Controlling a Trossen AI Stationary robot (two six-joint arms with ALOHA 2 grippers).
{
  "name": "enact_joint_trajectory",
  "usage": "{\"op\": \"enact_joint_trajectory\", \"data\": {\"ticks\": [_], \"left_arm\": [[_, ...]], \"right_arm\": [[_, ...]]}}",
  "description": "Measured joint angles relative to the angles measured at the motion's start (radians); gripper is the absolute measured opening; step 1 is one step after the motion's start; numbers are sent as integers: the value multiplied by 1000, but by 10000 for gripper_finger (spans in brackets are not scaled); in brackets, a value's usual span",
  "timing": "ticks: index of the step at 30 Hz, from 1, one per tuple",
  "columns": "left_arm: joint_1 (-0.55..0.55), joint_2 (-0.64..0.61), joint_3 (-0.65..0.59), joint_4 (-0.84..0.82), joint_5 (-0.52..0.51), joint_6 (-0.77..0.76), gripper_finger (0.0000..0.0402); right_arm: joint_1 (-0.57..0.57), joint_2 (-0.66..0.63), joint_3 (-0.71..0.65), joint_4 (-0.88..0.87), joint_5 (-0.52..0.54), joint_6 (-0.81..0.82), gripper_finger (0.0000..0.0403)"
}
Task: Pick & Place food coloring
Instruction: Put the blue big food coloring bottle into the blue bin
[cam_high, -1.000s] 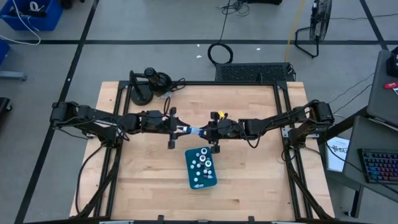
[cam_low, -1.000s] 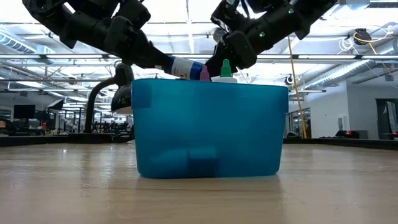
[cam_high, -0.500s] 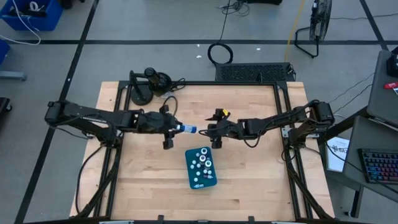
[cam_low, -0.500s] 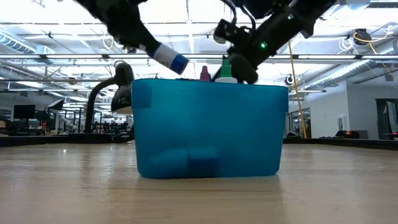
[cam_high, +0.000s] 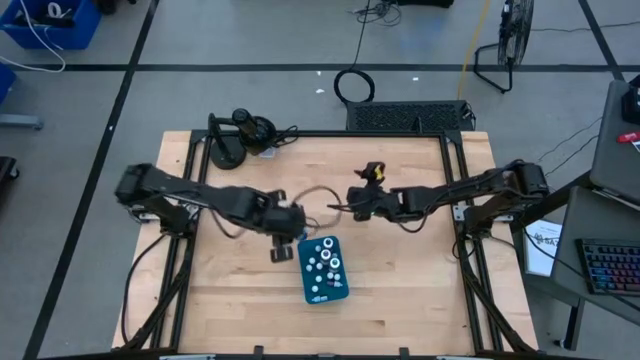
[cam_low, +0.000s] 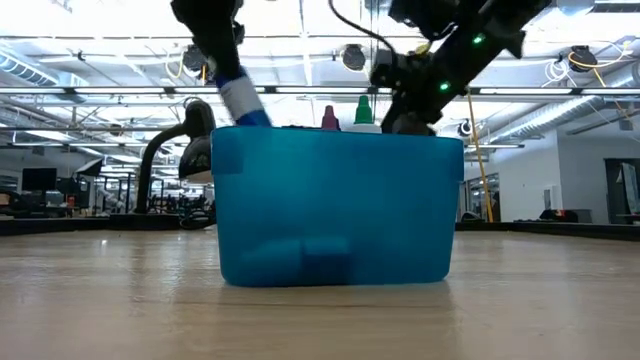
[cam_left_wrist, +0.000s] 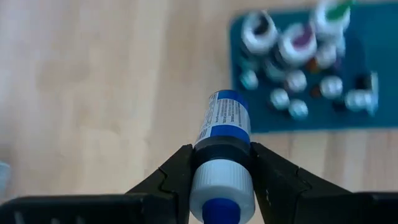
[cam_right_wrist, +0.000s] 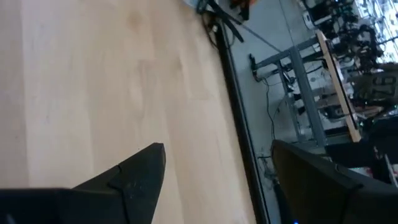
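A teal tray (cam_high: 308, 285) near the table's middle holds several small food coloring bottles (cam_high: 322, 264), standing upright; a purple tip (cam_low: 329, 117) and a green tip (cam_low: 363, 108) show above its rim. My left gripper (cam_high: 285, 235) hangs over the tray's left edge, shut on a white-labelled bottle (cam_left_wrist: 225, 118) with a blue end. My right gripper (cam_high: 356, 203) stands open and empty above the table, farther back and right of the tray. My left gripper pinches the bottle's dark band (cam_left_wrist: 221, 149), just below its white cap (cam_left_wrist: 221, 183), between its two fingers. The fingers come from above, slanting steeply down, and lie along the bottle. The bottle hangs clear, tilted, its blue end (cam_low: 250, 113) lowest, near the tray's left rim.
A black desk lamp (cam_high: 240, 135) stands at the table's far left corner. Black frame rails (cam_high: 455, 200) run along the table's sides. Bare wood (cam_high: 240, 300) lies left of and in front of the tray.
My right gripper has opened, let go of the bottle and drawn back toward the table's right edge. My left gripper has kept the bottle, risen, tipped steeply down and gone toward the tray's left edge. The bottle has turned from nearly level to steep, blue end down.
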Motion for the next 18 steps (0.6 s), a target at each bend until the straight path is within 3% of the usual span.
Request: {"op": "enact_joint_trajectory", "data": {"ticks": [6,13,18], "left_arm": [[-33,157,99,-10,73,28,135],[-46,228,133,-43,108,-3,135],[-37,252,126,-55,107,-22,135]], "right_arm": [[-18,-147,-79,-1,-5,62,278],[-23,-324,-179,38,-15,104,278],[-23,-416,-255,131,-146,87,277]]}}
